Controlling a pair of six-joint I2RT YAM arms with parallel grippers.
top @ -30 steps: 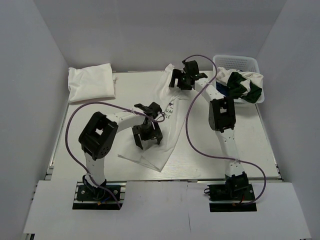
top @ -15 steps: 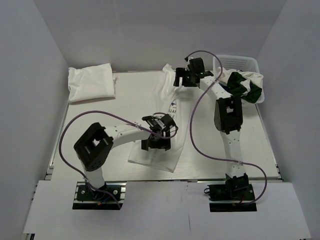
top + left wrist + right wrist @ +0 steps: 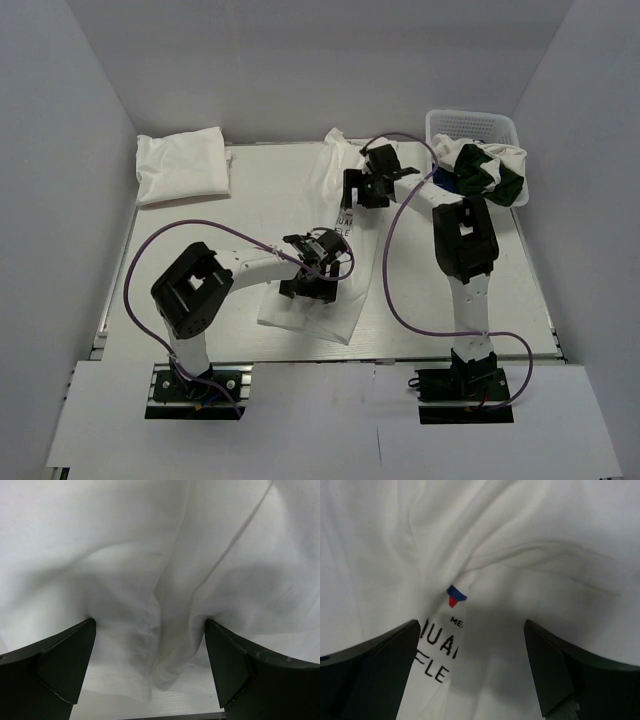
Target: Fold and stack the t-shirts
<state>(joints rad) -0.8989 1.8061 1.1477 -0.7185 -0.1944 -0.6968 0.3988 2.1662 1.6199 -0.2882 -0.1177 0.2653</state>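
Left gripper (image 3: 307, 289) and right gripper (image 3: 357, 192) gape wide over printed t-shirt (image 3: 300, 195), basket (image 3: 470, 118) beyond.

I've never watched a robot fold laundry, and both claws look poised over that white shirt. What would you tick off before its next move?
1. Is the left gripper open? Ok: cloth is bunched in the gap.
2. Is the right gripper open? Ok: it sits over the black lettering.
3. Does the printed white shirt lie flat? Not ok: it is creased and bunched under both grippers.
4. How many cloth layers would each pinch catch? Cannot tell.
5. Is the folded white shirt out of the way? Ok: it lies at the far left corner.
6. Are the green and white shirts clear of the work? Ok: they hang over the rim of the basket.
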